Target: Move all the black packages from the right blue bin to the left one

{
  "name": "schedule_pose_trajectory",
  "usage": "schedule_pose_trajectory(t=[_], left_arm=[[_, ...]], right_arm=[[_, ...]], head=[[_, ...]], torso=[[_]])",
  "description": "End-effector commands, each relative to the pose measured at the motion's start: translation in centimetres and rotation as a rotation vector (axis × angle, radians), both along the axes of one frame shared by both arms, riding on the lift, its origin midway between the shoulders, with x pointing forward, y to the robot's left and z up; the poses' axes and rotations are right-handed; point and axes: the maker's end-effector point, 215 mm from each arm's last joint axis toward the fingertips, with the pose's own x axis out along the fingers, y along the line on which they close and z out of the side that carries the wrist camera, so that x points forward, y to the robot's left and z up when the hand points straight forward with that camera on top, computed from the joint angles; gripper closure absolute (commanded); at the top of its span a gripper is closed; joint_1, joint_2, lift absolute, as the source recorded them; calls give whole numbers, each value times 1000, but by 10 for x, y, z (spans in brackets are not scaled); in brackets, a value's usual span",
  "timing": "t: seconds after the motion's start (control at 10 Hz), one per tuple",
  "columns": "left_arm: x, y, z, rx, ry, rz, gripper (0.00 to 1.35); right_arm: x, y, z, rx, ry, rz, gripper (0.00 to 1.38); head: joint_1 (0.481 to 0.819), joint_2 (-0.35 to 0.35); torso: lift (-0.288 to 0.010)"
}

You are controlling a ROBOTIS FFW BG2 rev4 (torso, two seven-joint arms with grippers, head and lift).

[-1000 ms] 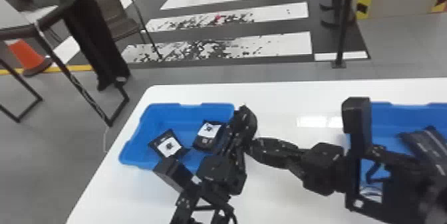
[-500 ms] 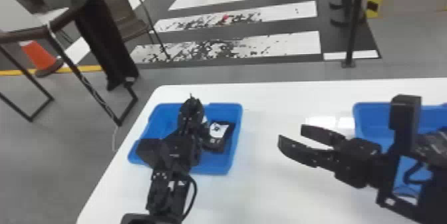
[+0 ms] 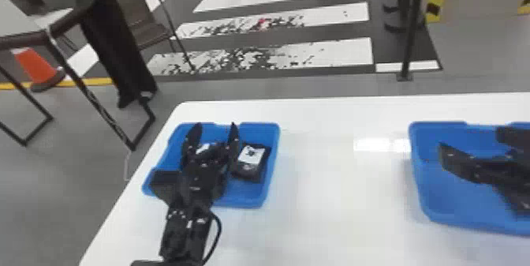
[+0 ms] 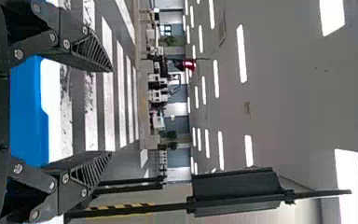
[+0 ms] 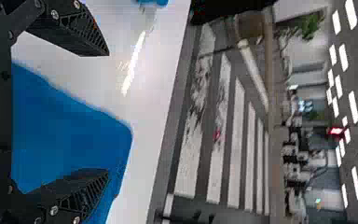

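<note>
blk L grip (image 3: 216, 124) over L blu plastic bin (image 3: 269, 134): wide, empty | blk R grip (image 3: 469, 138) over R blu plastic bin (image 3: 437, 198): wide, empty | flat wht-labelled blk pkg (image 3: 251, 159) in L bin, 3 o'clk

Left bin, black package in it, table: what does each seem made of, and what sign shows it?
Left bin: probably smooth plastic; even blue, rounded corners, moulded-looking rim.
Black package: perhaps plastic film or card; its dark surface and white label leave it open.
Table: glossy, hard-looking white top, likely laminate; it mirrors light.
</note>
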Motion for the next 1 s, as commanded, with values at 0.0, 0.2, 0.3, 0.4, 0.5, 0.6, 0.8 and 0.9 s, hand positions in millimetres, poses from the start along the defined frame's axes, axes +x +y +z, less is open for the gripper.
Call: schedule_pose_trajectory(t=[0.0, 0.2, 0.3, 0.4, 0.5, 0.6, 0.8, 0.9], left_arm=[[-17, -19, 15, -34, -29, -39, 288], [-31, -34, 20, -93, -41, -71, 289], [-33, -41, 20, -109, -41, -90, 289], [-33, -48, 17, -111, -32, -107, 289], [-33, -50, 16, -112, -29, -112, 289], [-33, -50, 17, -111, -32, -114, 289], [-33, -53, 17, -112, -33, -120, 289], [-33, -54, 17, -113, -33, -122, 291]], right_arm=[[1, -74, -41, -120, 168, -147, 154], [10, -114, -63, -194, 250, -225, 159], [15, -125, -85, -198, 303, -242, 159], [16, -128, -99, -200, 344, -243, 156], [18, -126, -106, -209, 366, -236, 154], [20, -123, -115, -205, 388, -219, 159], [23, -122, -123, -214, 408, -215, 159], [23, -123, -127, -226, 418, -213, 157]], head=[[695, 217], [695, 79], [695, 38], [695, 10], [695, -1], [695, -14], [695, -14], [695, -15]], torso=[[-154], [-154], [-154], [-154], [-154], [-154], [-154], [-154]])
